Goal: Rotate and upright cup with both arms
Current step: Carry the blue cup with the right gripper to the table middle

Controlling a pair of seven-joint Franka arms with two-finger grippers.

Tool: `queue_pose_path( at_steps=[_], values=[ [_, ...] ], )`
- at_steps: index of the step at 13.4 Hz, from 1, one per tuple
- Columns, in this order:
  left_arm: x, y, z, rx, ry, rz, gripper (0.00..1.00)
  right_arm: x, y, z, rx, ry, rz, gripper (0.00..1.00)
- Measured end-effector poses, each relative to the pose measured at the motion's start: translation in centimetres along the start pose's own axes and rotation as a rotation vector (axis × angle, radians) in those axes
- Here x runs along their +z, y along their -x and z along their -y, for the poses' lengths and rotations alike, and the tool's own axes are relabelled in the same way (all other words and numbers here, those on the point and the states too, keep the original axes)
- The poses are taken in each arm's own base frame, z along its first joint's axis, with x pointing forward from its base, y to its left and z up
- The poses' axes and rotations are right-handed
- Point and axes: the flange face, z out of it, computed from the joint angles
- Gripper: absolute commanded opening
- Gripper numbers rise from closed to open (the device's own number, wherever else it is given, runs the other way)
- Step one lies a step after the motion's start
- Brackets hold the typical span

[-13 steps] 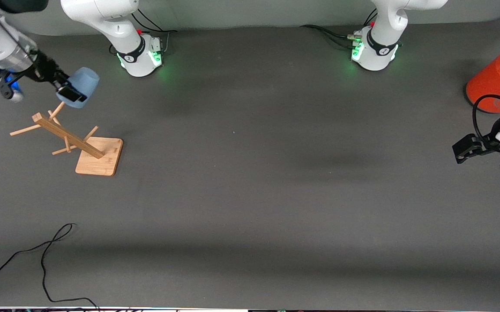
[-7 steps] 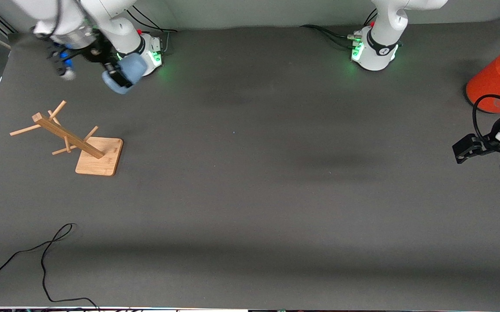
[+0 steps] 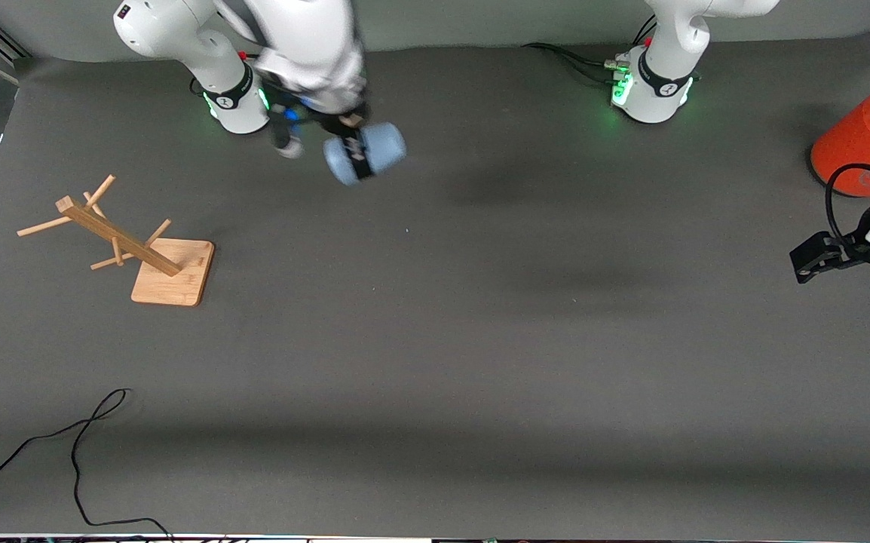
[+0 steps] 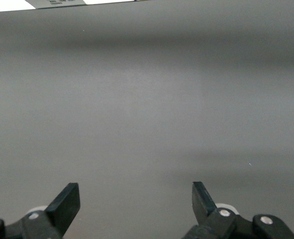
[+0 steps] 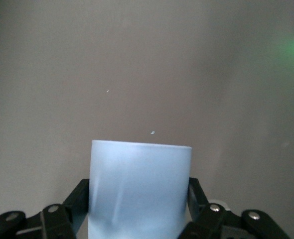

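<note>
My right end effector (image 3: 357, 154) is up in the air and it grips the cup (image 3: 366, 153). Its two fingers (image 5: 77, 201) press on the sides of the cup (image 5: 139, 191). The cup is light blue and it lies on its side in my grip. It hangs over the bench (image 3: 435, 339) near the edge where my bases stand, between the two bases and closer to my right arm's base (image 3: 243, 102).

My left end effector (image 3: 812, 256) waits near the edge of the bench at my left arm's end. It is spread wide with nothing between its fingers (image 4: 65, 201). Under it I see only bare grey bench (image 4: 147, 114).

An orange can (image 3: 861, 143) stands near the corner at my left arm's end, close to the edge with the bases. A wooden rack (image 3: 122, 241) stands on its flat board toward my right arm's end. A black cable (image 3: 77, 452) lies near the corner at my right arm's end, by the edge close to the front camera.
</note>
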Motion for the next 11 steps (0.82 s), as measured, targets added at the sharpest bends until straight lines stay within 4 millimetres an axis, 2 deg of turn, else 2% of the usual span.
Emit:
queue_pose_path(
  at_steps=[3,7,9,11],
  values=[
    [-0.1,0.0,0.0,0.001,0.0,0.0,1.0,6.6,7.4,4.0,0.116,0.01,-0.058,0.28],
    [-0.2,0.0,0.0,0.003,0.0,0.001,1.0,14.9,15.6,6.6,0.21,-0.026,-0.088,0.28],
    [-0.2,0.0,0.0,0.004,0.0,0.001,1.0,19.5,18.4,6.7,0.232,-0.05,-0.085,0.28],
    [-0.2,0.0,0.0,0.004,0.0,0.0,1.0,23.9,19.8,6.7,0.248,-0.056,-0.094,0.28]
  ],
)
